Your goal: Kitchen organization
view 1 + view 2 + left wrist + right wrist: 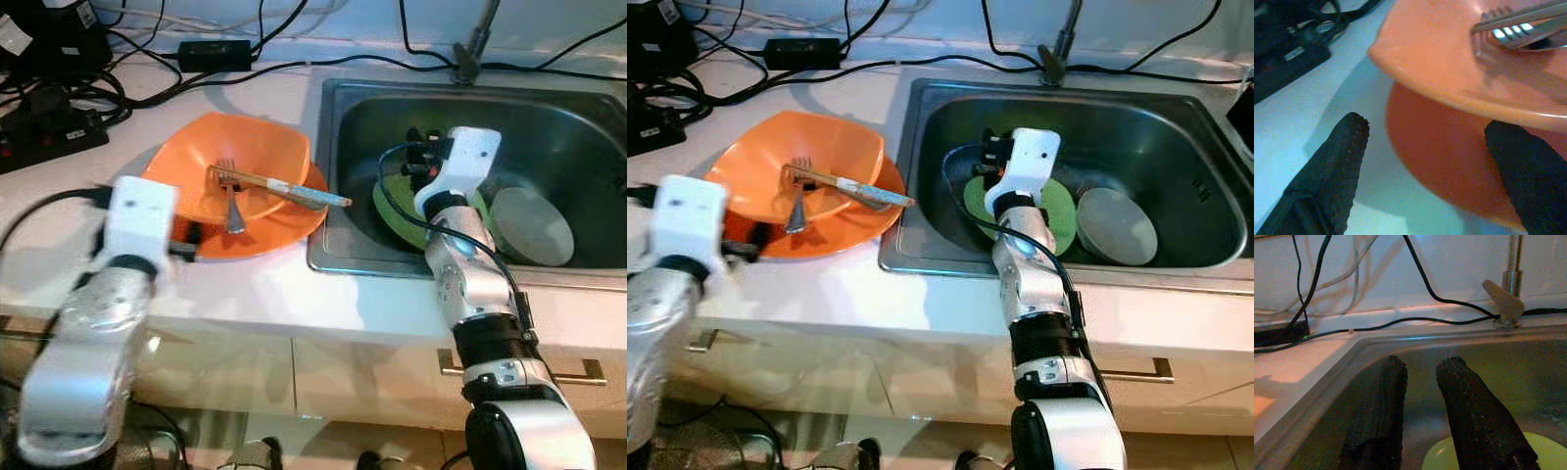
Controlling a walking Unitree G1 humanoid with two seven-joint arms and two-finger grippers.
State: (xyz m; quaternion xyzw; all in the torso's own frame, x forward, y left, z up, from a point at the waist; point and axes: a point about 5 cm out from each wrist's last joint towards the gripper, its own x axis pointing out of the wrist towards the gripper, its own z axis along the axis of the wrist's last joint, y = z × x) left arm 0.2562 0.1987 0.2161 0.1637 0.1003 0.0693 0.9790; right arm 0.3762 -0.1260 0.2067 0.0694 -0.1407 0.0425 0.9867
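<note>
An orange bowl rests on an orange plate on the white counter, with a fork and a pair of chopsticks lying in it. My left gripper is open at the plate's near-left edge, one finger on each side of the rim. In the steel sink lie a green plate and a grey-white dish. My right gripper hovers over the green plate, fingers a little apart with nothing between them.
A faucet stands behind the sink. Black cables, a power adapter and a power strip crowd the back left of the counter. Below the counter edge is a drawer with a metal handle.
</note>
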